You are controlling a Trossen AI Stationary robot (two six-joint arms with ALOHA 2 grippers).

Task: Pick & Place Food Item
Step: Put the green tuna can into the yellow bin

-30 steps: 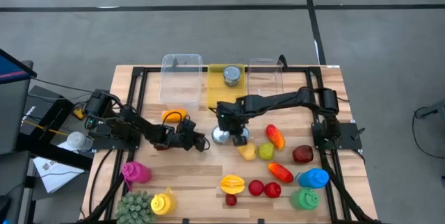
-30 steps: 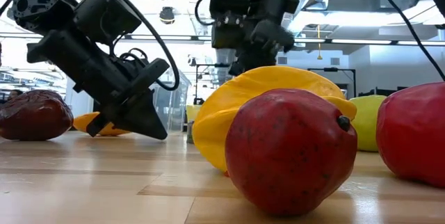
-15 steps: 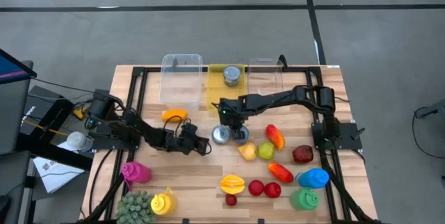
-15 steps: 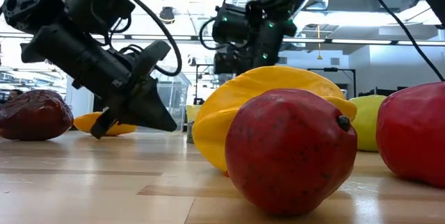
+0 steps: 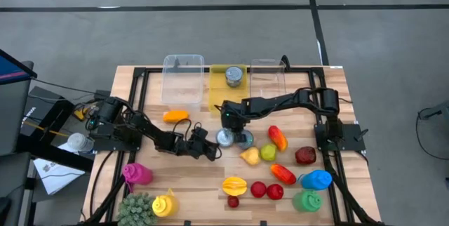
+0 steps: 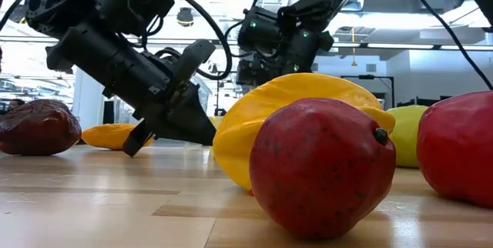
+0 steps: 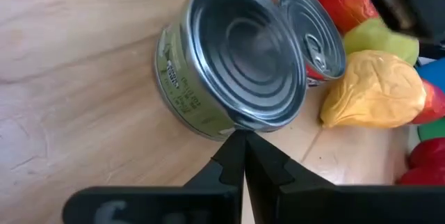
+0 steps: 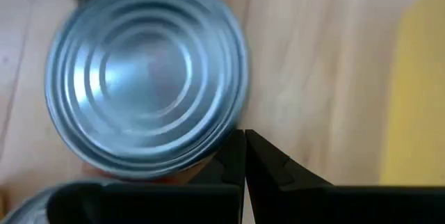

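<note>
Can (image 7: 229, 64) label – print too blurred to read

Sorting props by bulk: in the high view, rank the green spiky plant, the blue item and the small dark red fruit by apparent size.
1. green spiky plant
2. blue item
3. small dark red fruit, clearly smallest

Left pincer (image 5: 212, 153) is sitting low on the counter (image 5: 196, 184), fingers pressed together, tip just beside a can (image 5: 224, 137). Right pincer (image 5: 229, 123), also closed, is hanging right above that can. A second can (image 5: 244, 140) is touching it. Yellow fruit (image 5: 249, 155) is lying just beyond, an orange piece (image 5: 175, 115) farther back.
</note>
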